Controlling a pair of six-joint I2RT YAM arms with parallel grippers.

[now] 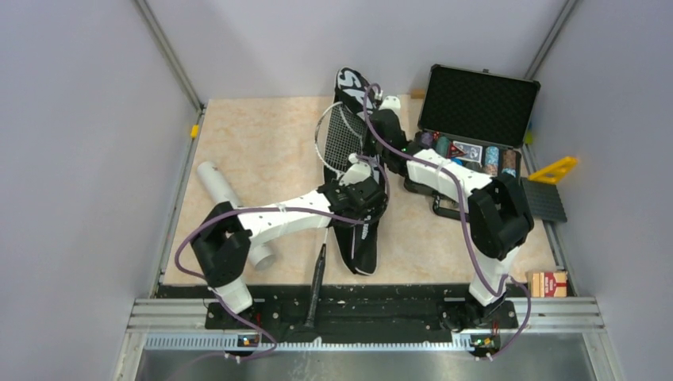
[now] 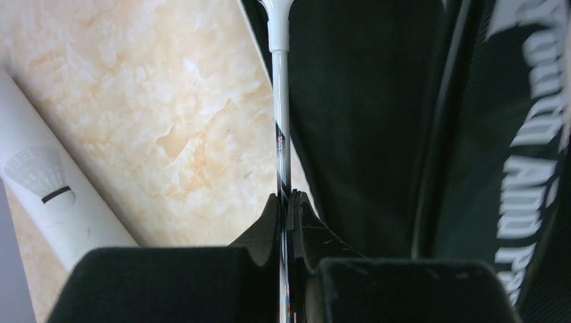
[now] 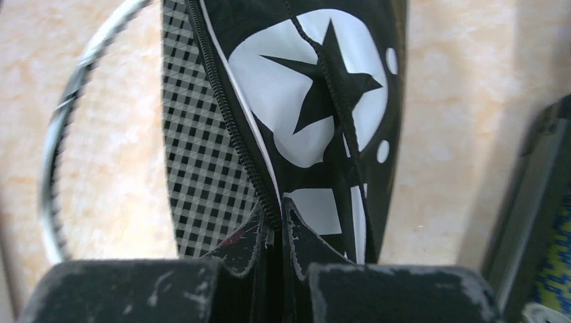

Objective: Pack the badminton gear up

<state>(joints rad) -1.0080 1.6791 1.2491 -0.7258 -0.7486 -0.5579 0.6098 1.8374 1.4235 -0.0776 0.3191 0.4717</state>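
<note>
Step in hand: feeding a racket [image 2: 279,101] into the long black bag [image 3: 310,94], by my reading.
Left gripper [image 2: 286,204]: clenched on the racket's thin shaft, the white frame ahead of it and the black handle [image 1: 317,278] trailing toward the near edge.
Right gripper [image 3: 275,219]: clenched on the zipped edge of the bag's open mouth, pinching the fabric.
Racket head [image 3: 57,134]: partly inside; strings show under the bag's flap, the rest of the hoop lies outside over the tabletop [image 1: 262,143].
Bag position: mid-tabletop, running from the far side toward the arms.
Doing it well: keep the flap lifted clear so the hoop does not catch the zipper teeth; push along the bag's long axis, head flat; a thin shaft may twist in the grip, so go slowly.
Risk: the bag may slide with the racket unless the right side holds it.
White tube [image 2: 50,202]: lying on the tabletop left of the racket, not yet packed.
Surface: pale marbled beige, smooth, likely slippery.
Room: plain grey panels on three sides; an open black case of chips [image 1: 476,103] sits at the far right.
</note>
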